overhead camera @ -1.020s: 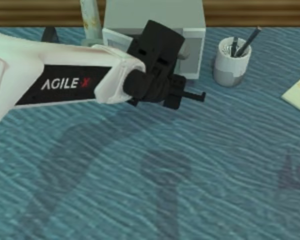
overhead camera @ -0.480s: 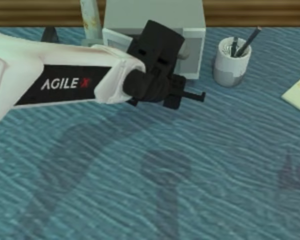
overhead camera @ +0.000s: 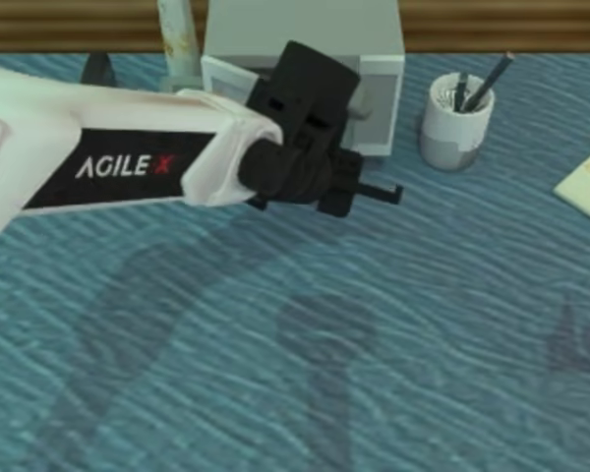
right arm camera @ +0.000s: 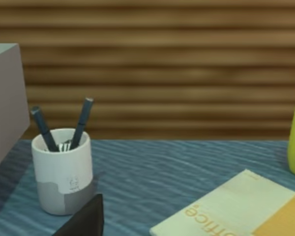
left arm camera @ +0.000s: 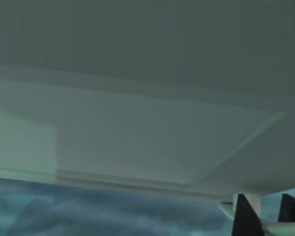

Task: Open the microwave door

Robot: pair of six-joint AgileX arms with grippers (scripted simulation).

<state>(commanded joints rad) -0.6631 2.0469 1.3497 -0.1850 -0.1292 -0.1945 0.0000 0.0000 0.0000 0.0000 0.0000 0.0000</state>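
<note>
Compared with a second ago, the left arm has crept slightly toward 9 o'clock; the logo and wrist sit a touch further left in the top view. The microwave (overhead camera: pixel 305 39) has not moved, at 12 o'clock on the table. Judgement: the arm is closing in or beginning a pull, and the door swing is barely started, if at all.

The left gripper (overhead camera: pixel 310 93) sits at the front of the microwave door (left arm camera: pixel 137 142), which fills the left wrist view from very close. Its fingers are hidden under the wrist; whether they are clamped on the handle or slack cannot be told.

The right arm is parked toward 3 o'clock; only a dark edge shows, facing a pen cup (right arm camera: pixel 62 169) and a booklet (right arm camera: pixel 236 209).
</note>
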